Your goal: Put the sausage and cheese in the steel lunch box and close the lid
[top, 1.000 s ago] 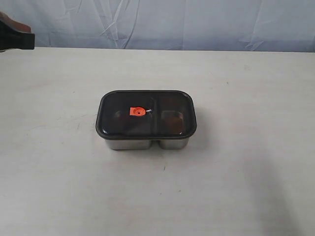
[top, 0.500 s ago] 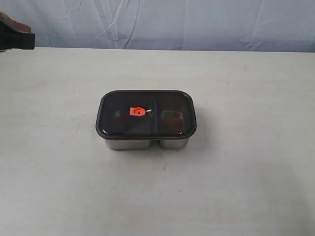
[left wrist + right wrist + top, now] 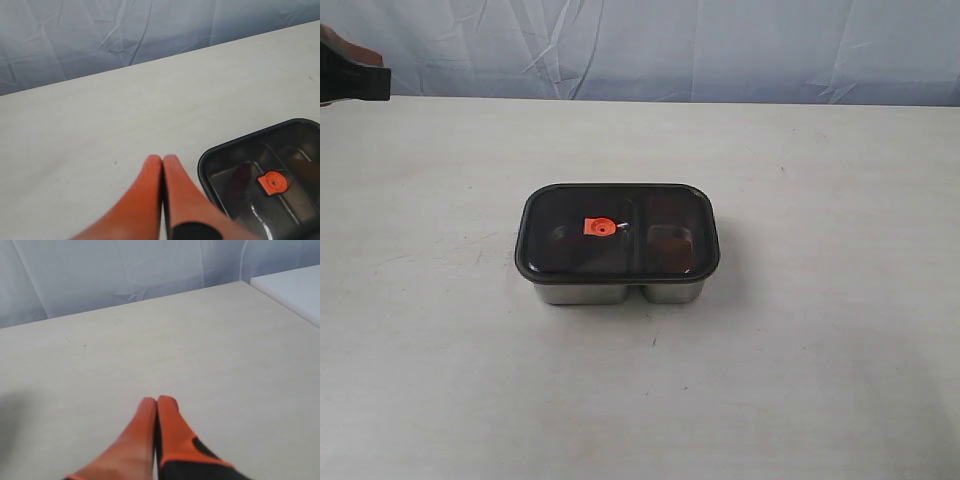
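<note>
Step in hand: closing, by the look of it done; dark translucent rounded-rectangle lid [image 3: 617,230] with small orange-red centre valve [image 3: 598,228] seated flat over shiny rectangular stainless steel lunch box [image 3: 620,293].
Box position: mid pale worktop [image 3: 820,330], well apart from both arms.
Left claw [image 3: 163,159]: orange fingers pressed together, empty, held high at the far left, well away from the box.
Right claw [image 3: 157,401]: fingers together, empty, over bare worktop, box out of its view.
Next move: likely none beyond a check that the lid sits flush all round; a downward press on the rim if any edge rides high.
Hidden: sausage and cheese not clearly made out; only dim dark shapes through the tinted lid, one per compartment.
Cut off: only a dark bit of arm at the exterior view's left edge; right arm absent there.
</note>
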